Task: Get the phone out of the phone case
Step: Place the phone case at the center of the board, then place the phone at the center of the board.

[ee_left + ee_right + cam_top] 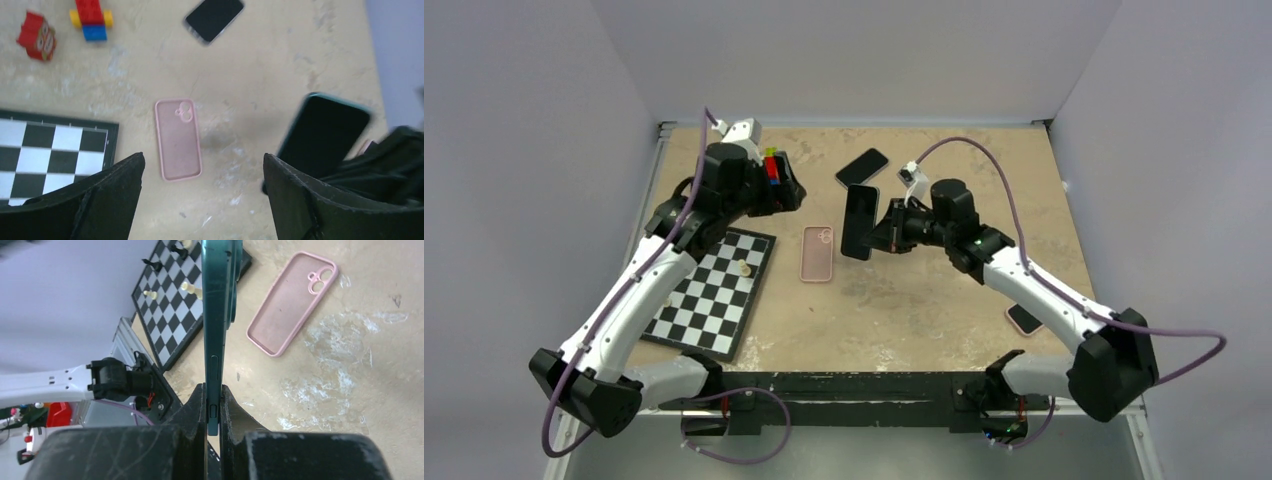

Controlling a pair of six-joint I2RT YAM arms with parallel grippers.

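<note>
Case (817, 253) empty; right pincer (881, 232) grips phone (860, 221)

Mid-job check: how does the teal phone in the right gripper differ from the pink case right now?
The teal phone is clamped in the right gripper, clear of the table; the pink case lies loose on it. The phone is tipped up steeply; the case lies flat. The phone is teal with a dark screen; the case is plain pink and empty. Both are rounded oblongs of similar outline.
</note>
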